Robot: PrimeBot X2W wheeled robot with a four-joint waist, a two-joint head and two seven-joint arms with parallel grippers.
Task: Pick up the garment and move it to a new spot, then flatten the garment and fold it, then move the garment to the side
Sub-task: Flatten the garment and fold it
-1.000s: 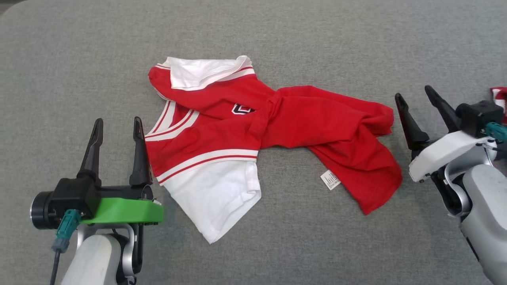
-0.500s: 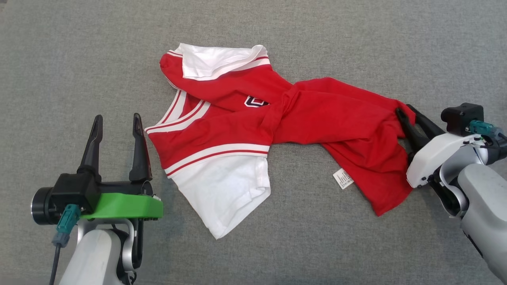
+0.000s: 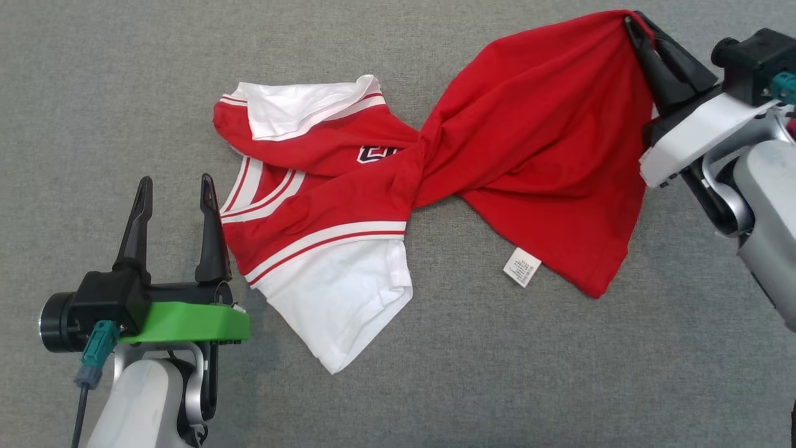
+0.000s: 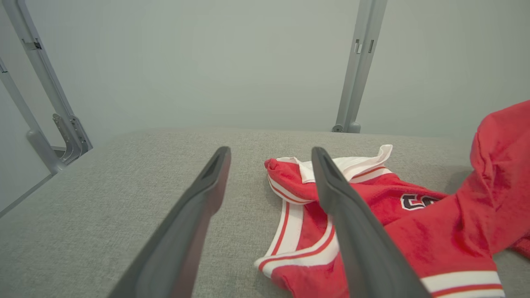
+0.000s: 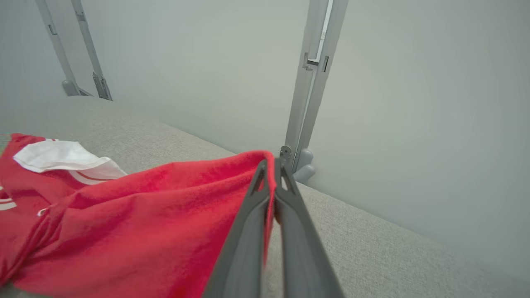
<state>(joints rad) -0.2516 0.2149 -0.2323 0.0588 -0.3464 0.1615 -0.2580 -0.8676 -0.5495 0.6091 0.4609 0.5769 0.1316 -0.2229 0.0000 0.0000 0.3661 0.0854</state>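
From the head: grips the garment (image 3: 348,205) by a red edge with the right gripper (image 3: 633,22) at 1 o'clock, fingers clenched on the cloth. Spreads red cloth from that pinch down toward 4 o'clock, with a twist near centre. Leaves the other half lying on the pad (image 3: 435,386) from centre to 9 o'clock: striped V-neck, white sleeve (image 3: 336,305) pointing to 6 o'clock, white flap (image 3: 292,109) at 11 o'clock, part of a logo (image 3: 373,152) between them. Shows a white label (image 3: 521,266) at 4 o'clock, at the red hem. Holds the left gripper (image 3: 175,183) at 8 o'clock, released and empty, its right finger just beside the neckline; touching or apart, cannot tell.

From the left wrist: gives the side-on look. Shows pad between the spread fingers, the right finger crossing in front of the striped neckline, and at 3 o'clock red cloth rising off the pad. Adds a pale wall (image 4: 248,62) and grey posts (image 4: 360,66) beyond the pad's far edge.

From the right wrist: shows the two fingers pressed together with a thin red fold caught between them near the tips. Shows cloth sagging from there to 8 o'clock, the flap at 9 o'clock, one of the posts at 12 o'clock behind the tips.
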